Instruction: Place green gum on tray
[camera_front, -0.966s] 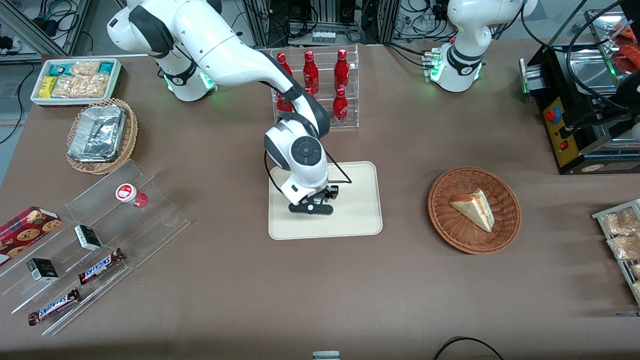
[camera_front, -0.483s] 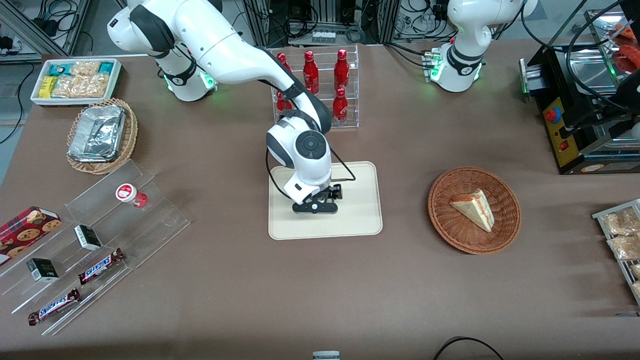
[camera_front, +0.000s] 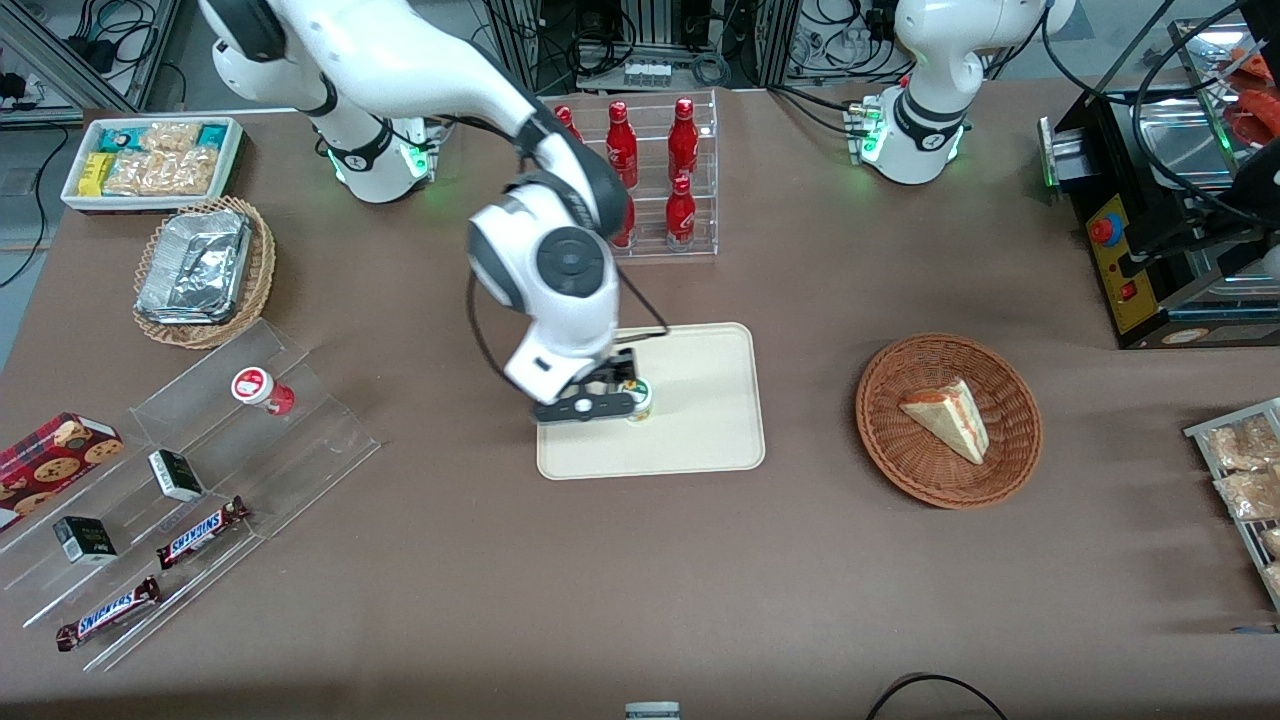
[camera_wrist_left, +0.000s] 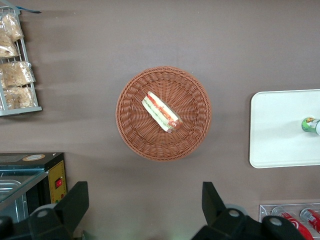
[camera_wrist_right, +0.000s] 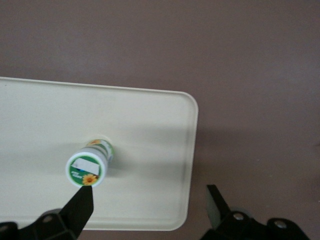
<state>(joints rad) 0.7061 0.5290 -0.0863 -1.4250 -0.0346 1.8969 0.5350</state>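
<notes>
The green gum (camera_front: 639, 398) stands upright on the cream tray (camera_front: 705, 440), on the part of it nearer the working arm's end. It is a small white bottle with a green-and-white lid. My right gripper (camera_front: 588, 403) is open and empty, raised above the tray's edge just beside the bottle, not touching it. In the right wrist view the gum (camera_wrist_right: 86, 170) stands free on the tray (camera_wrist_right: 150, 125), close to one finger and outside the gap of the gripper (camera_wrist_right: 148, 197). The parked arm's wrist view shows the gum (camera_wrist_left: 310, 125) on the tray (camera_wrist_left: 275, 130).
A clear rack of red bottles (camera_front: 650, 180) stands farther from the camera than the tray. A wicker basket (camera_front: 1005, 470) with a sandwich lies toward the parked arm's end. A red-lidded bottle (camera_front: 262, 389) and snack bars sit on a clear stand toward the working arm's end.
My gripper has let go of the gum, risen, and shifted toward the working arm's end. The gum, earlier hidden under the hand, now stands uncovered on the tray.
</notes>
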